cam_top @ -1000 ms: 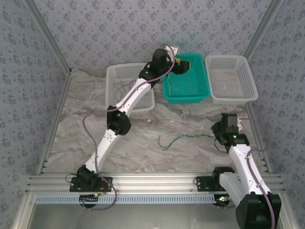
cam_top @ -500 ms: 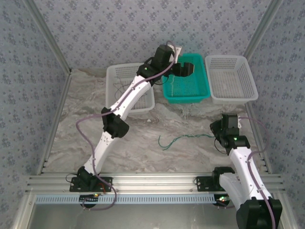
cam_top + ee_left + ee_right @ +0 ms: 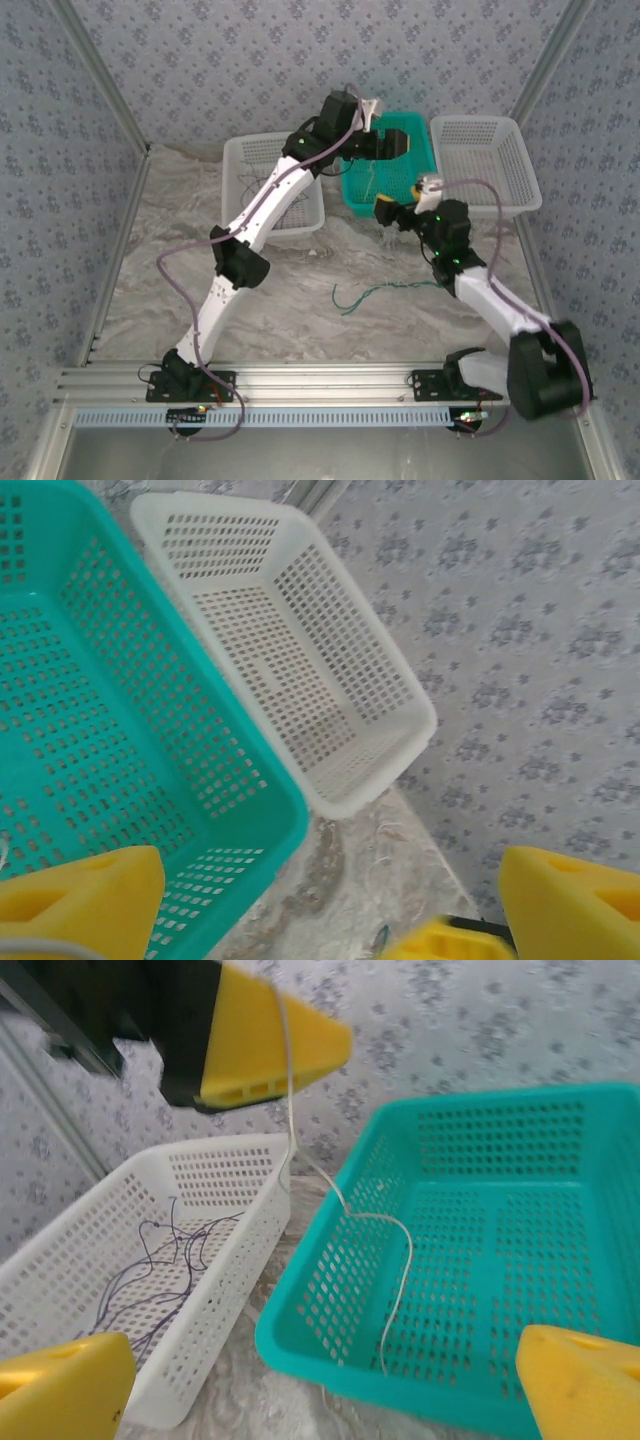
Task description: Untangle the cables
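Both grippers gaped empty.
Right gripper (image 3: 388, 210) swung to teal basket's (image 3: 300, 1332) near rim; pale cable (image 3: 347, 1210) hung off left gripper (image 3: 398, 145), nearly deposited.

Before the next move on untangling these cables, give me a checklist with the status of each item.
1. Right gripper open: ok.
2. Left gripper open: ok.
3. Thin pale whitish cable fully down in the teal perforated plastic basket: not ok, it hangs from a left finger.
4. Thin dark green cable lying free on the marbled table: ok.
5. Thin dark maroon cables in the white perforated basket separated: cannot tell.
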